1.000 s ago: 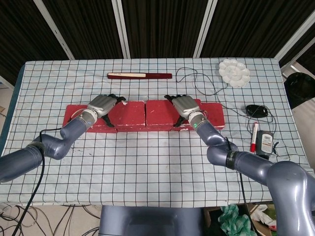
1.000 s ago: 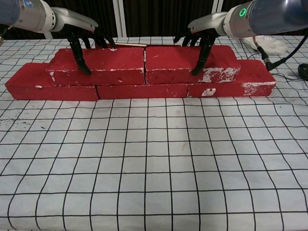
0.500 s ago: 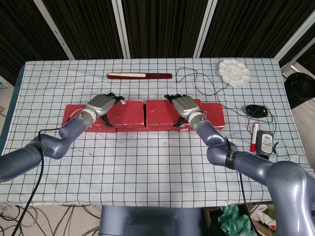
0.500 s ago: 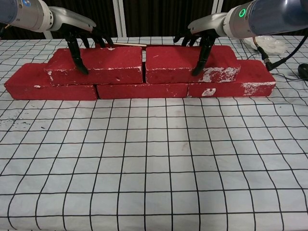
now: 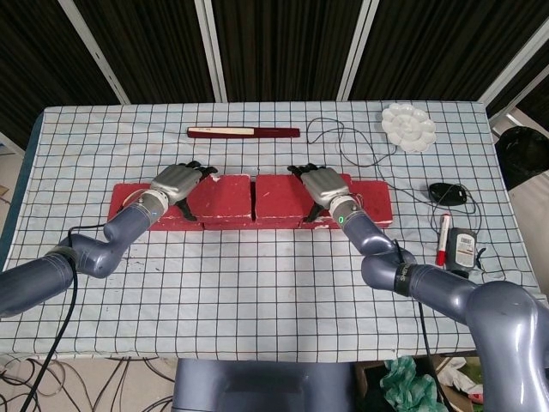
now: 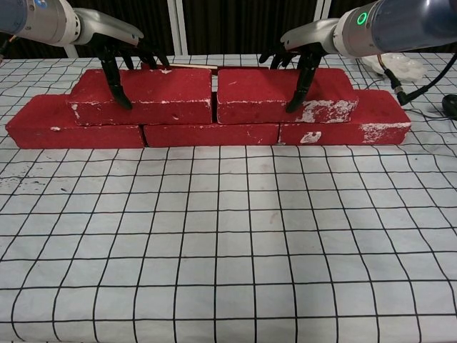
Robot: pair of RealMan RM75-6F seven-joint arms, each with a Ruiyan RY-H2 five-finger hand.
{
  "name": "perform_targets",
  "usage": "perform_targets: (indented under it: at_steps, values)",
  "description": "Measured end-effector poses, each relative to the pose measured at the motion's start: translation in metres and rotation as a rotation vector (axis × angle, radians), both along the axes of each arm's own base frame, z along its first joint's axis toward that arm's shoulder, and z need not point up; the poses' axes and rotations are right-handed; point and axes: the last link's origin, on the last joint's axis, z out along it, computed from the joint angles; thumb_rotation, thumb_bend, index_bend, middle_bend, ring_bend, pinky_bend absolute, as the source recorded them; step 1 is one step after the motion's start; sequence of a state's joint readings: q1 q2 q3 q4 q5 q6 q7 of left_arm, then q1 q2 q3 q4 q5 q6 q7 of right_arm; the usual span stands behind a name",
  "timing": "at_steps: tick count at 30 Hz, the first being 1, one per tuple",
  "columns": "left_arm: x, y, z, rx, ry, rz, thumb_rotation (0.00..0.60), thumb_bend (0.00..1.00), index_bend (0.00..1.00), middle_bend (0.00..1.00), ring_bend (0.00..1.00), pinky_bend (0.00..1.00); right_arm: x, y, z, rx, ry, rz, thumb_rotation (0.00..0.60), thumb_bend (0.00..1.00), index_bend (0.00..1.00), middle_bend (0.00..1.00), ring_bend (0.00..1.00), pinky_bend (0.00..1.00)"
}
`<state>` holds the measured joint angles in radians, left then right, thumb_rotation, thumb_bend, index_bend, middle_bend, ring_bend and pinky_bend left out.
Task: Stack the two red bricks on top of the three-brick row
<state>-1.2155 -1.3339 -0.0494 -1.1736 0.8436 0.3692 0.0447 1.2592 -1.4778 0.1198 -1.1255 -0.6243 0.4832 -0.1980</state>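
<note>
Three red bricks lie end to end as a row (image 6: 211,134) (image 5: 124,202) across the checked cloth. Two more red bricks sit on top of it, side by side with a narrow gap. My left hand (image 6: 114,48) (image 5: 176,181) grips the left upper brick (image 6: 168,96) (image 5: 225,197), thumb down its front face and fingers over the back edge. My right hand (image 6: 307,44) (image 5: 320,184) grips the right upper brick (image 6: 253,96) (image 5: 279,197) the same way. Both upper bricks rest flat on the row.
A red-and-white stick (image 5: 244,132) lies behind the bricks. At the right are a white palette (image 5: 408,126), a black mouse (image 5: 447,193) with its cable, a red marker (image 5: 443,239) and a small device (image 5: 464,249).
The left upper brick and the row's left brick have shifted slightly to the left. Both hands keep their hold and have hardly moved.
</note>
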Motion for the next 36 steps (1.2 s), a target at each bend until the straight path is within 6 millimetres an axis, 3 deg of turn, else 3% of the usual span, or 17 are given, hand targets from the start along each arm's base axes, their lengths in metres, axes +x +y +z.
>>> perform_targets:
  at_steps: [36]
  values:
    - [0.004,-0.001,-0.0035,-0.01,-0.016,0.015,0.6,0.0,0.08,0.14,0.0,0.11,0.0005,-0.0001,-0.0011,0.003,-0.01,0.004,0.6,0.0,0.01,0.09,0.04,0.15]
